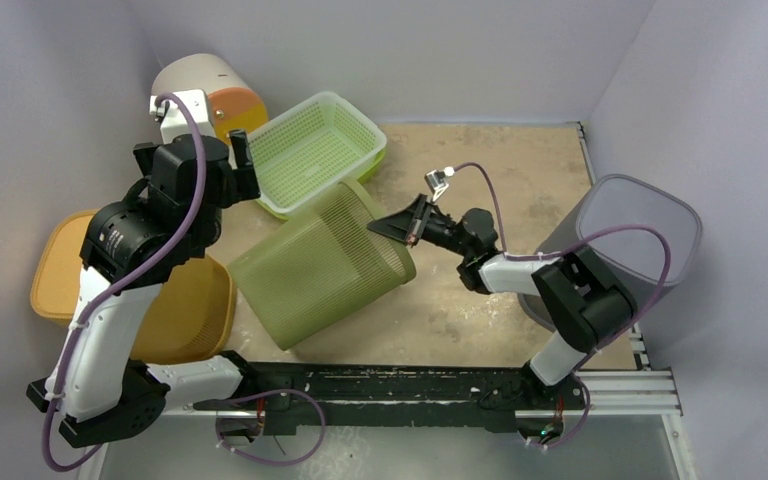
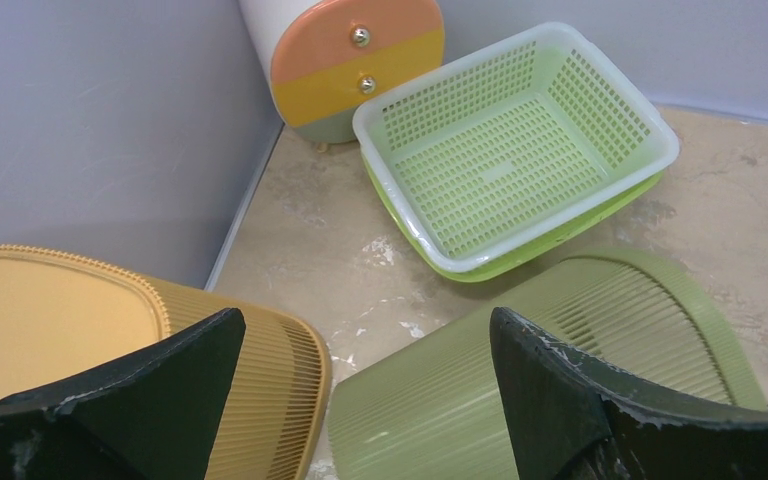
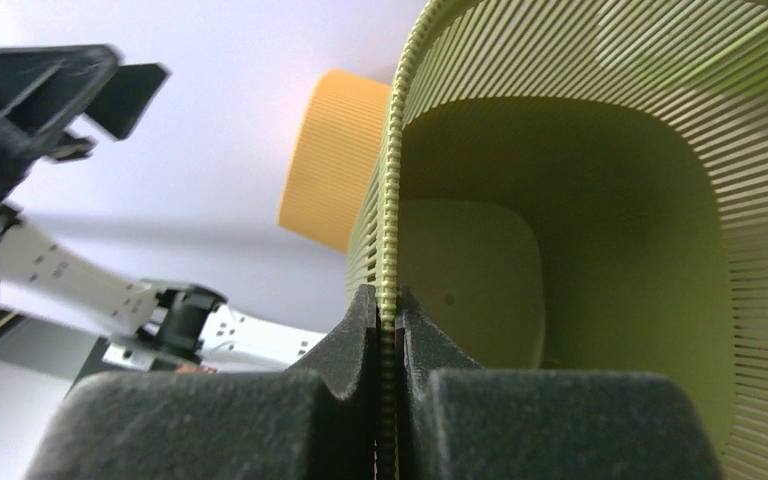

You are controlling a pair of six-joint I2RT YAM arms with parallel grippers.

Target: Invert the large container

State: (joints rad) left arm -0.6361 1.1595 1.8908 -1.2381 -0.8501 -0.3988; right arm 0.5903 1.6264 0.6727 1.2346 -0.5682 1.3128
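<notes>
The large container (image 1: 320, 265) is an olive-green ribbed bin. It lies tipped on its side in the middle of the table, its open mouth facing right. My right gripper (image 1: 402, 228) is shut on its rim, and in the right wrist view the toothed rim edge sits pinched between the pads at the right gripper (image 3: 387, 300), with the hollow inside of the large container (image 3: 580, 200) beyond. My left gripper (image 1: 197, 158) hangs open above the table's left side. In its wrist view the left gripper (image 2: 365, 318) holds nothing, and the large container (image 2: 430, 410) lies below it.
A yellow ribbed bin (image 1: 135, 290) lies at the left, close to the green one. Stacked light-green mesh baskets (image 1: 315, 150) and a small round drawer unit (image 1: 210, 95) stand at the back left. A grey translucent bin (image 1: 630, 240) stands at the right. Walls enclose the table.
</notes>
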